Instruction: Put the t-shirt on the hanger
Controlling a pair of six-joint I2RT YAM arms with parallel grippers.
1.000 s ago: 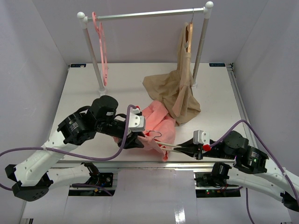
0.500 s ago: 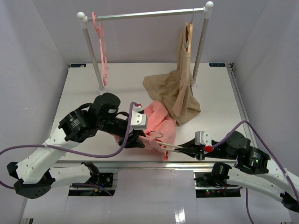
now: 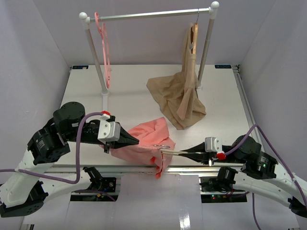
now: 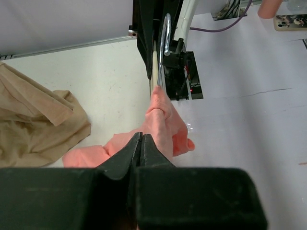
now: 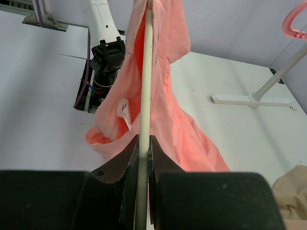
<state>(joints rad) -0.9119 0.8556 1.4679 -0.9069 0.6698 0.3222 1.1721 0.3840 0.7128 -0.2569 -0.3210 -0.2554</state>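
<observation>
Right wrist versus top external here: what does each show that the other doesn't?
Right wrist only: the white label inside the t-shirt. Top external only: the left end effector beside the t-shirt, the silver hook, and the wooden hanger on the rail. Both: the right end effector shut on the hanger, the t-shirt draped over it, and the pink hanger.

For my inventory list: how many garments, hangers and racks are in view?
Garments: 2 (t-shirt, beige garment)
Hangers: 3 (cream hanger, pink hanger, wooden hanger)
Racks: 1 (clothes rack)
Total: 6
</observation>
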